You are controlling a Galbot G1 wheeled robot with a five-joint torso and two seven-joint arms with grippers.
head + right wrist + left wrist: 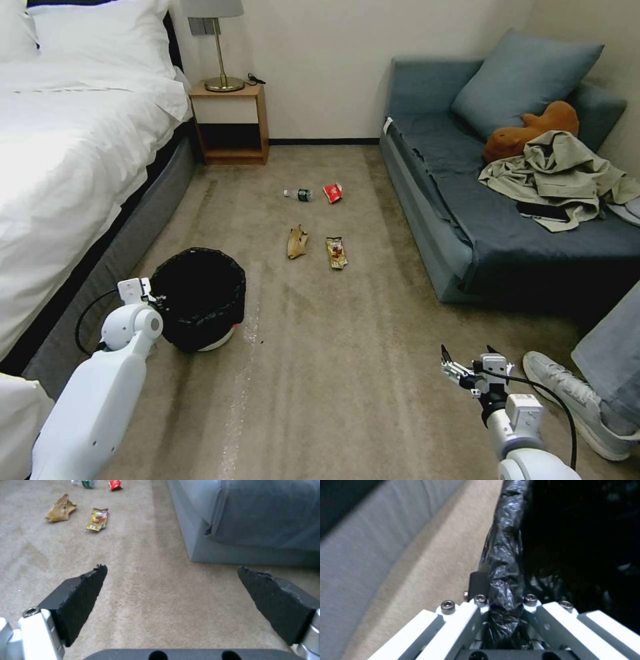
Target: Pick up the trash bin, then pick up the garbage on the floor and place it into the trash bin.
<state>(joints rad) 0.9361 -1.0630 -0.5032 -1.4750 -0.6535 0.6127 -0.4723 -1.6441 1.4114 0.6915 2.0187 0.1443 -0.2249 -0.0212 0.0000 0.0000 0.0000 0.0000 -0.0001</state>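
The trash bin (199, 298), lined with a crinkly black bag, stands on the carpet beside the bed. My left gripper (153, 301) is shut on its near-left rim; in the left wrist view the bagged rim (503, 562) runs between the fingers (478, 582). The garbage lies farther ahead on the floor: a clear bottle (301, 195), a red packet (333, 193), a tan scrap (297, 242) and a brown-yellow wrapper (337, 253). My right gripper (467, 357) hangs open over bare carpet at the lower right, holding nothing. In the right wrist view the scrap (61, 508) and wrapper (97, 519) lie beyond my right gripper (170, 568).
A white bed (80, 147) lines the left side, with a nightstand (230, 123) at the back. A blue sofa (467, 220) lines the right. A person's shoe (573, 400) rests close to my right arm. Open carpet runs down the middle.
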